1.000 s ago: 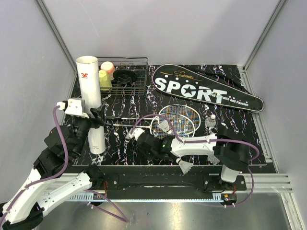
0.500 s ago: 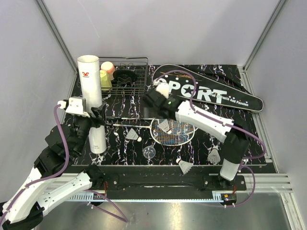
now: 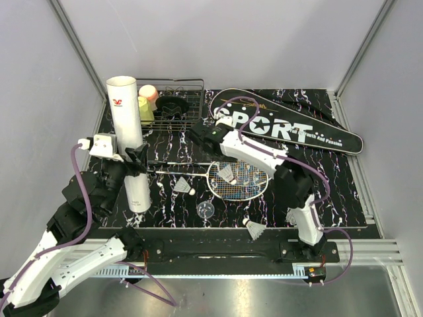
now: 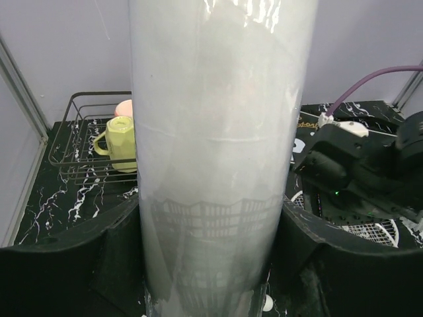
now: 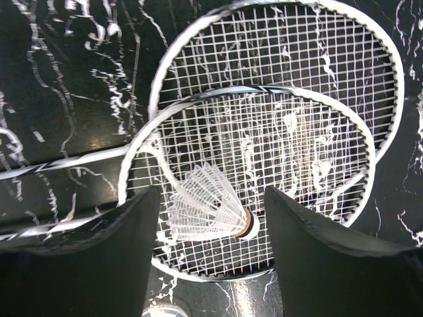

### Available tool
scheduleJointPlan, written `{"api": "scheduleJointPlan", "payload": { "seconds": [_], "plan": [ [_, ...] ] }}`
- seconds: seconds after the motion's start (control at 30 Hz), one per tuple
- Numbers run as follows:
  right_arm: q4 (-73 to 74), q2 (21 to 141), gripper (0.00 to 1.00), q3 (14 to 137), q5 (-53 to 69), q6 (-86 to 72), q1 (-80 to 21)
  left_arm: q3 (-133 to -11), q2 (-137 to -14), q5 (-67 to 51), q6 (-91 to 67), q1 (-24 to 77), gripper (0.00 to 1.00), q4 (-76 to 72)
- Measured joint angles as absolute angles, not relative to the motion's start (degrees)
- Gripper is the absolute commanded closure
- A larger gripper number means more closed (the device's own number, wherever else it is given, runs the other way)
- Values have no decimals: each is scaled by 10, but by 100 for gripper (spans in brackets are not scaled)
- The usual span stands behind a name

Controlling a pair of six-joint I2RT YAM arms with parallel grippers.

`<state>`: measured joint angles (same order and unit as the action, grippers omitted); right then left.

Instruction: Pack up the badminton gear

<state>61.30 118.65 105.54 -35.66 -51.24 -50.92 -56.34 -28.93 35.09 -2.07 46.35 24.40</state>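
My left gripper [image 3: 135, 166] is shut on the long white tube [image 3: 129, 139], held upright at the table's left; the tube [image 4: 218, 132] fills the left wrist view between black fingers [image 4: 99, 247]. Two rackets lie with stacked white-strung heads [image 3: 239, 179] and shafts [image 3: 177, 164] running left. One shuttlecock [image 3: 229, 175] rests on the strings. My right gripper [image 3: 199, 134] hovers open over the rackets near the black SPORT bag [image 3: 284, 124]. In the right wrist view that shuttlecock [image 5: 208, 211] shows between my open fingers [image 5: 112, 251], below them. At least three more shuttlecocks [image 3: 184, 186] [image 3: 254, 229] lie on the table.
A black wire basket [image 3: 173, 84] with a yellow cup [image 3: 144, 109] and a pink cup [image 3: 149, 92] stands at the back left, right behind the tube. A small clear lid [image 3: 205, 210] lies near the front. The right arm's elbow [image 3: 292, 183] stands over the table's right side.
My right gripper rose from the table's front middle, swung back towards the bag and opened. A shuttlecock and a clear lid now show where it was. The left arm and tube stayed put.
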Motion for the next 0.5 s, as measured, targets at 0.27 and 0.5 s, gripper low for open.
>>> {"api": "scheduleJointPlan", "payload": {
  "seconds": [0.27,0.5],
  "plan": [
    [655,1226,40,1064,-370,-549,-509,-563,-277,347,-32,463,71,245],
    [659,1227,44,1052,-369,-562,-509,-563,-275,347,-34,463,71,248]
  ]
}}
